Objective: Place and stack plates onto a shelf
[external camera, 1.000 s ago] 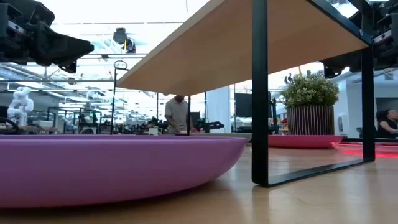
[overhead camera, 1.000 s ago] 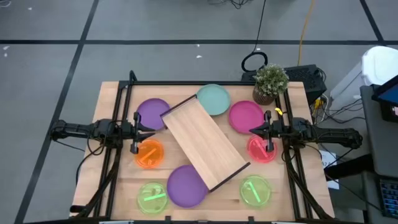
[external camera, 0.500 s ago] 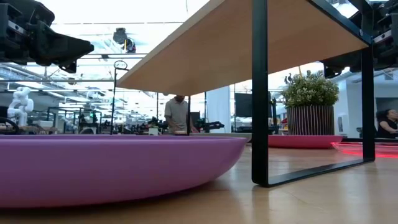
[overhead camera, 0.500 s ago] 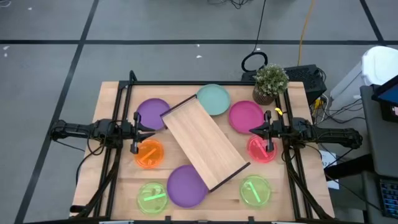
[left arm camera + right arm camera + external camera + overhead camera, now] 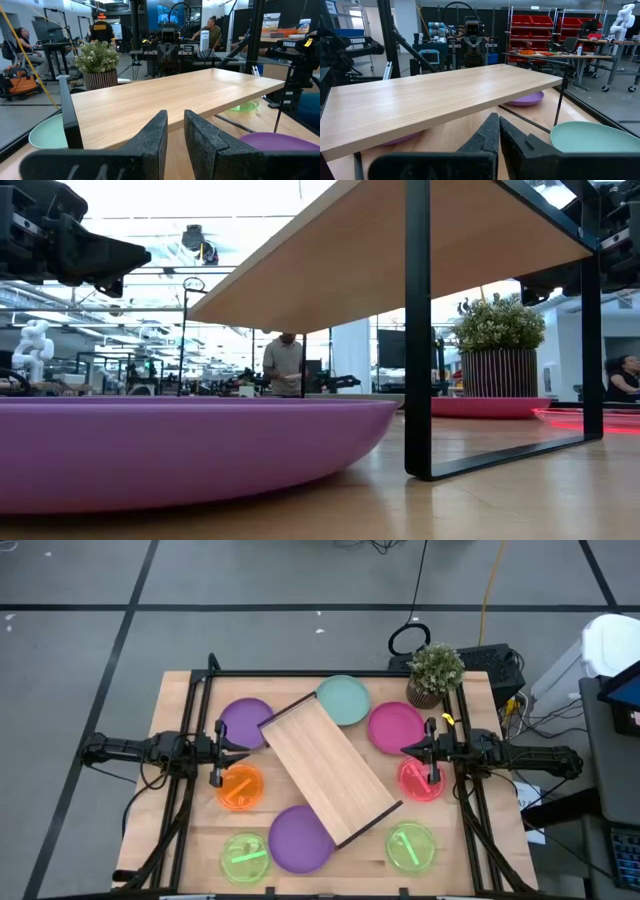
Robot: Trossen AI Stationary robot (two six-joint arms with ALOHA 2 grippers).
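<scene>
Table (image 5: 180,840) strewn with 8 plates (image 5: 298,838); shelf (image 5: 330,768) bare, angled mid-table. Left gripper (image 5: 232,750) slightly parted, right gripper (image 5: 408,750) pressed together (both empty, poised opposite shelf ends).

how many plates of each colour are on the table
purple plates: 2
green plates: 2
teal plate: 1
magenta plate: 1
orange plate: 1
red plate: 1
total: 8

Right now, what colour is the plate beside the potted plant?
Magenta plate, clearest in the high view.
</scene>
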